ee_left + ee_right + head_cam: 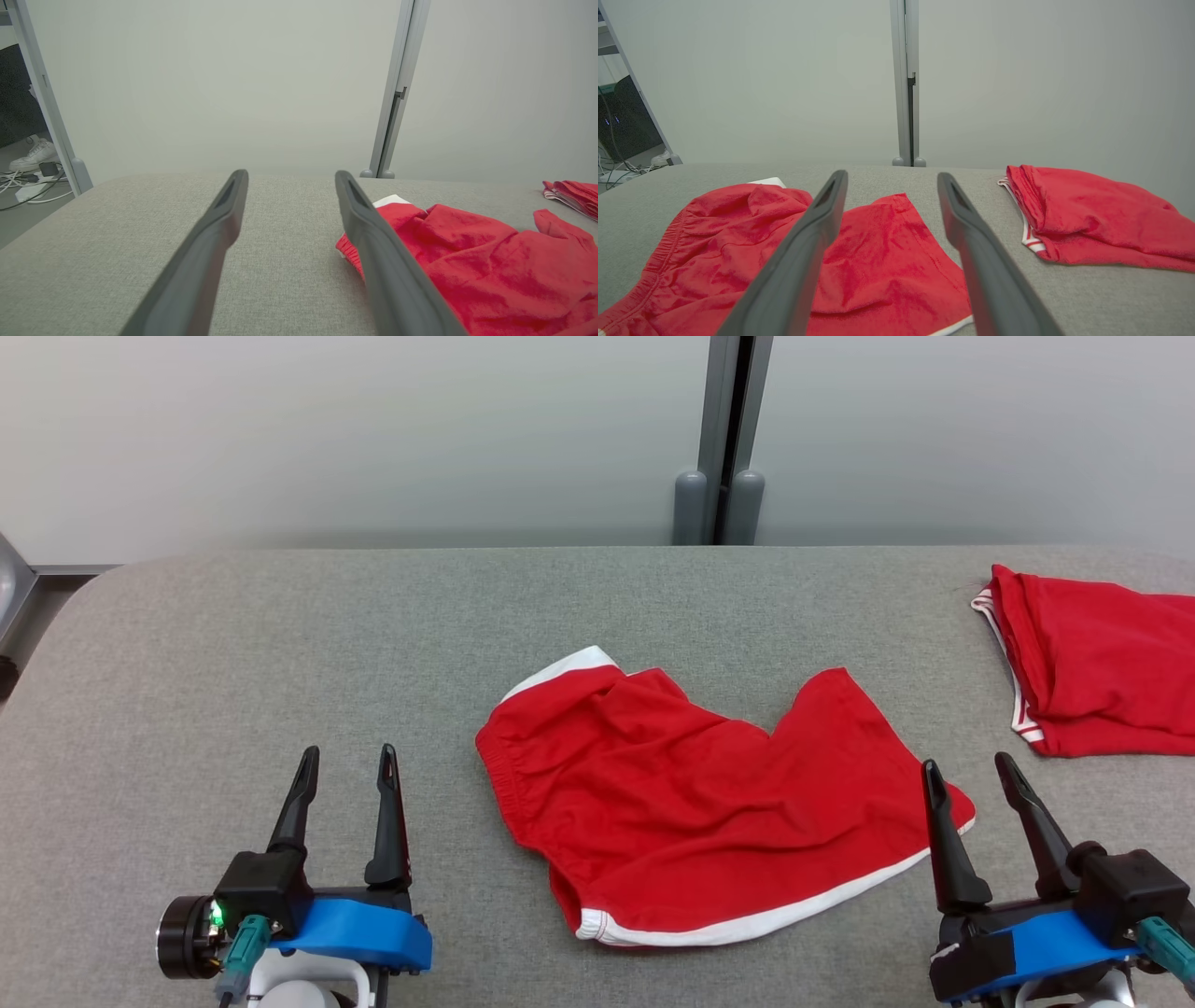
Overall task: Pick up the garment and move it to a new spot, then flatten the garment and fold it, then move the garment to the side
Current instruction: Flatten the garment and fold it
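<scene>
While the red shorts (709, 803) lie rumpled mid-tabletop (280, 644), with the left pincer (347, 758) and the right pincer (966, 767) spread wide and empty at either side, the pick-up is judged not yet begun, and a grasp on the cloth's edge is called for next.

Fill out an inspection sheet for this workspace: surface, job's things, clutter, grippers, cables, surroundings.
Surface: grey cloth-covered table, rounded corners.
Job's things: red shorts with white trim, rumpled, lying mid-table, not folded.
Clutter: second red garment, folded, at the table's far right.
Grippers: left gripper open, holding nothing, left of the shorts; right gripper open, holding nothing, by the shorts' right hem.
Cables: white cables on the floor beyond the table's left end.
Surroundings: pale wall panels with a grey post; a white shoe on the floor.
</scene>
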Tool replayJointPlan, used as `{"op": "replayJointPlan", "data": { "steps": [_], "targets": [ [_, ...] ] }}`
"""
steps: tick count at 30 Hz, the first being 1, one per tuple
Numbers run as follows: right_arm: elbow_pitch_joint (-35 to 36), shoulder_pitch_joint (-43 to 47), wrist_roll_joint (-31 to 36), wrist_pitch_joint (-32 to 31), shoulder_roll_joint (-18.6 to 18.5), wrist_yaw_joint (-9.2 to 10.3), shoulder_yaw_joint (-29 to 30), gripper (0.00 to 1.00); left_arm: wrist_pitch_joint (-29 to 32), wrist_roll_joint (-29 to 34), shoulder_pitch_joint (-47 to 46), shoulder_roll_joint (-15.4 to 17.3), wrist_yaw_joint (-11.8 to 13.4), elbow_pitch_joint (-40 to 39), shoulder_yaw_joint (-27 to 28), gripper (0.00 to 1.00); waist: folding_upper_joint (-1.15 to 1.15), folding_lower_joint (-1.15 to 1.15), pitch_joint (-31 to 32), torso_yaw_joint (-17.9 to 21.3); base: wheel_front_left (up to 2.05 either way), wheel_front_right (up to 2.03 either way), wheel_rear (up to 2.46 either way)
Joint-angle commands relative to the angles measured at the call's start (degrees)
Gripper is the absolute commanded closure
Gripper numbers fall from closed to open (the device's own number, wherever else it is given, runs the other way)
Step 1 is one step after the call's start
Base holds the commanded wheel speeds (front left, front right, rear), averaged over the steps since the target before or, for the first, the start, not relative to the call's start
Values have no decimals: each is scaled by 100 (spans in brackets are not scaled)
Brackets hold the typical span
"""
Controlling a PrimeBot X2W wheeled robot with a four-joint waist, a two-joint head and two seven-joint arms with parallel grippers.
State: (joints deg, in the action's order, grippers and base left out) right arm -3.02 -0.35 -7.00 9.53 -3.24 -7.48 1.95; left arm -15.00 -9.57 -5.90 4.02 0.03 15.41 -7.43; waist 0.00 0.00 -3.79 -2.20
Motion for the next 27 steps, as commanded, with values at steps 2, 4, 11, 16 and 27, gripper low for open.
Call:
{"op": "replayJointPlan", "data": {
  "steps": [2,4,11,16,27],
  "targets": [
    [24,77,32,-30,22,-4,27,0,-25,11,18,27,34,-15,15,0,0,0,9,-4,0,0,0],
    [17,79,31,-63,26,-4,55,0,-25,4,31,21,23,-19,-6,0,0,0,13,-11,0,0,0],
    [-280,-110,93,-123,-33,-4,301,0,23,72,-50,-8,-234,78,-404,0,0,0,-20,-35,0,0,0],
    [-758,-315,147,-129,-169,-4,554,0,217,189,-6,-33,-475,123,-1005,0,0,0,-53,-80,0,0,0],
    [-2080,-917,173,-20,-427,-4,747,0,770,175,240,123,-723,-40,-2216,0,0,0,-244,-137,0,0,0]
  ]
}}
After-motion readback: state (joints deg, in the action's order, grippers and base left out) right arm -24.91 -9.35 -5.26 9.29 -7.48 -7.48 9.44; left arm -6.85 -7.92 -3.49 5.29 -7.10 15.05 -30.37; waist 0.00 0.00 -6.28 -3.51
